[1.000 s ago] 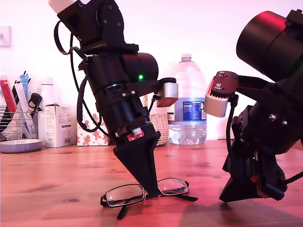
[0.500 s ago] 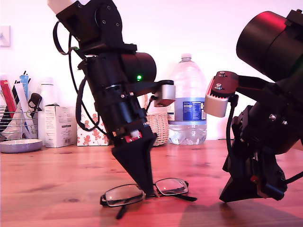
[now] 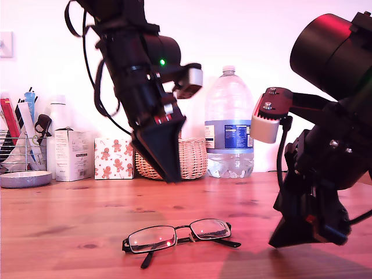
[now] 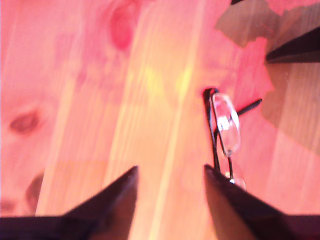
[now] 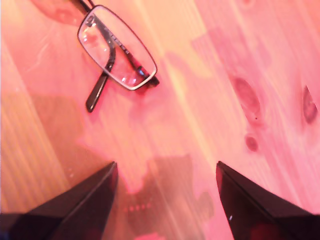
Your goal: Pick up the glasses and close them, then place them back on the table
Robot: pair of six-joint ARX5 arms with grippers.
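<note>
Now both pincers gape empty, so lift away from the glasses point(image 3: 179, 235) lying on the desk point(image 3: 70, 215)

My first gripper point(image 3: 170, 174) raised, jaws apart, my second gripper point(image 5: 165, 172) low, jaws apart

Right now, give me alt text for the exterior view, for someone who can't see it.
Black wire-framed glasses lie on the wooden table, gripped by nothing. My first gripper hangs above them; my second gripper sits low at the exterior view's right. A wicker basket and water bottle stand behind.
</note>
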